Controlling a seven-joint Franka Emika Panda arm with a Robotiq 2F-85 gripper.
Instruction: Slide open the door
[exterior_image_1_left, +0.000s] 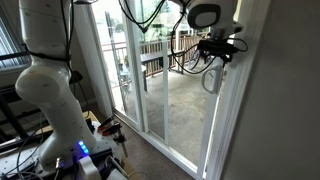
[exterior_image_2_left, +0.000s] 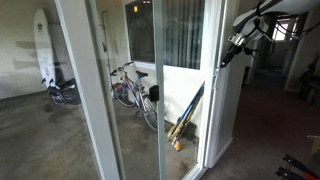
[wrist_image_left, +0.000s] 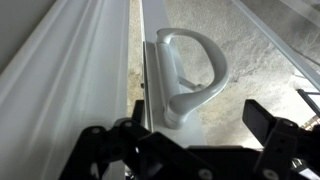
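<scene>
The door is a tall glass panel in a narrow white frame; it also shows in an exterior view. Its grey D-shaped handle sits on the white upright and shows in one exterior view. My gripper is open, its two black fingers on either side of the handle's near end, not touching it. It hovers just above the handle in that exterior view.
A second white-framed glass panel stands beside the door. Outside are a bicycle, a surfboard and long tools leaning near the frame. The robot's base with cables sits on a stand above the carpet indoors.
</scene>
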